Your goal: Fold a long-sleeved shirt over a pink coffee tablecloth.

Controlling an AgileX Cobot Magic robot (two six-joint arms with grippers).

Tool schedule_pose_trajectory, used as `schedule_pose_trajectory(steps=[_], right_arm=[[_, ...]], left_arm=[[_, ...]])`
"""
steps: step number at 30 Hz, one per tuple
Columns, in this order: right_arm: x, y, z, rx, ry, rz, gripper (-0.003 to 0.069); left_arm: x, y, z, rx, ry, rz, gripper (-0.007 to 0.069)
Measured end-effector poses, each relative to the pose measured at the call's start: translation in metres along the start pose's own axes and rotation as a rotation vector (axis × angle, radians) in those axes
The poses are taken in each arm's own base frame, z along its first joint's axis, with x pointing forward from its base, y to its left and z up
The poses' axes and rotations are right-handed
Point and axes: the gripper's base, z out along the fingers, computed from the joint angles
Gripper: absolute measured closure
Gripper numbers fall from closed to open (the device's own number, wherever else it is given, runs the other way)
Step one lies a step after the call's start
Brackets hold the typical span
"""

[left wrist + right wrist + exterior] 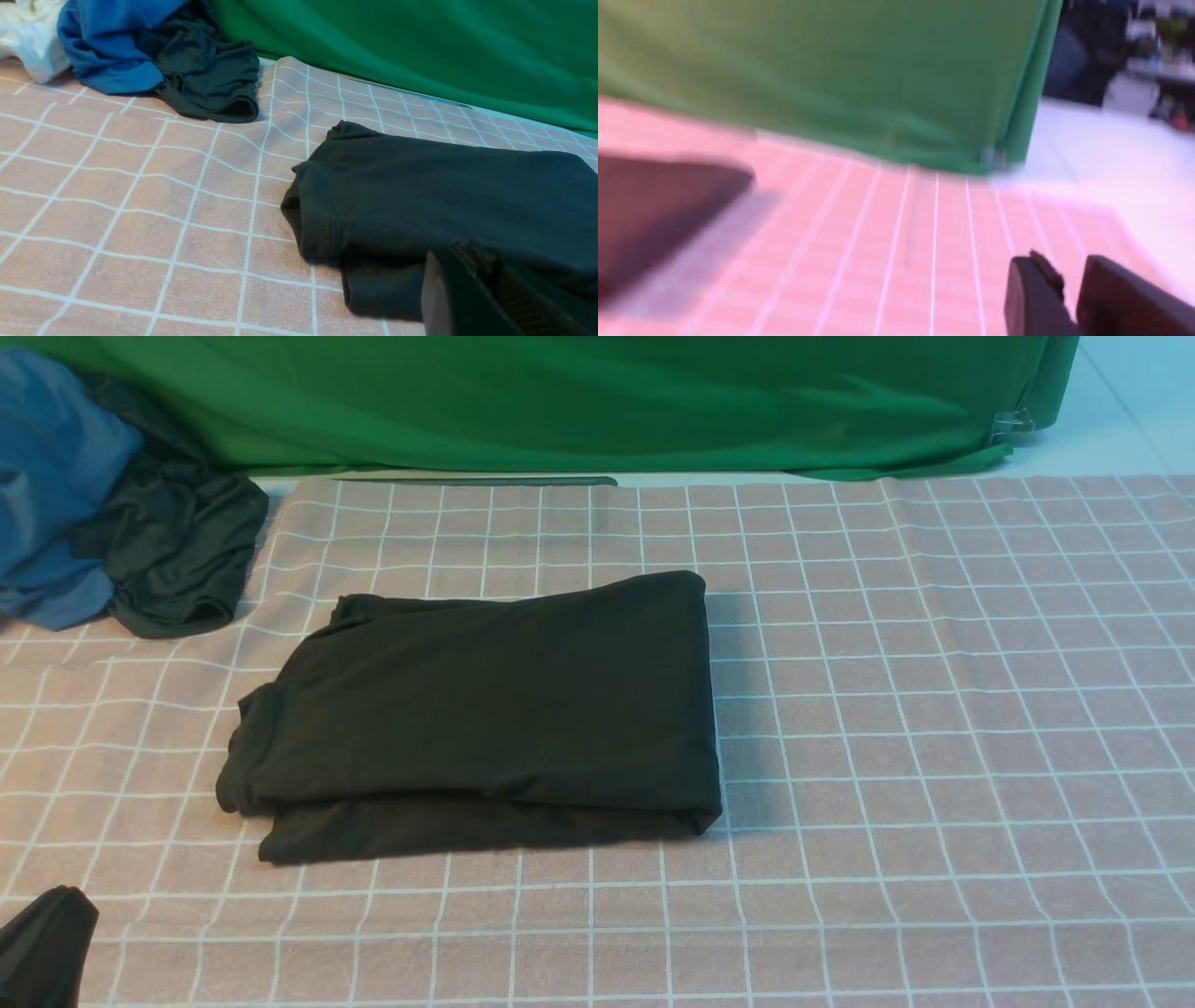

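Item 1, nearest: left gripper (42,943), showing only as a dark tip in the front view's near-left corner, over the cloth (934,709). Its fingers (467,298) are pressed fully together and are carrying nothing; in its own wrist view they are overlapping the shirt's near edge, hiding part of it.

Item 2: right gripper (1069,298), out of the front view. Its wrist view is blurred; the fingers (1034,294) are standing slightly parted over bare cloth, with nothing between them.

Item 3: shirt (485,714), black, lying left of centre on the cloth as a compact rectangle, folded in layers. A lower layer is sticking out along the near edge; ribbed hems are bunching at the left end. The chest print is not showing.

Judgement: the folding is looking all but finished, and the arms are probably clearing off. To finish well, each gripper should be lifting straight away from the bundle so that no finger drags a layer loose; if any tidying is wanted, the protruding near layer and the left-end bunch are the places to square up, with light pinches only.

Item 4, far left: grey-green garment (177,551) and blue garment (56,495), heaped together at the cloth's edge, well apart from the shirt. A white fabric (28,37) is lying beside them.

Item 5, farthest: green cloth (579,401) hanging along the back, a small clip (1013,425) at its right corner.

Obstructions: nothing is lying between the grippers and the shirt.
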Motion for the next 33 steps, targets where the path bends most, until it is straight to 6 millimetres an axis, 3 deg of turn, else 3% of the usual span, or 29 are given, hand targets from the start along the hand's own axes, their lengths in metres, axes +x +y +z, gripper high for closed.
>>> schedule_pose_trajectory(steps=[4, 33], right_arm=[[0.023, 0.001, 0.003, 0.017, 0.110, 0.005, 0.0452], [0.024, 0.001, 0.002, 0.026, 0.122, 0.008, 0.0423]], left_arm=[[0.000, 0.000, 0.000, 0.000, 0.000, 0.000, 0.0610], [0.000, 0.000, 0.000, 0.000, 0.000, 0.000, 0.0610]])
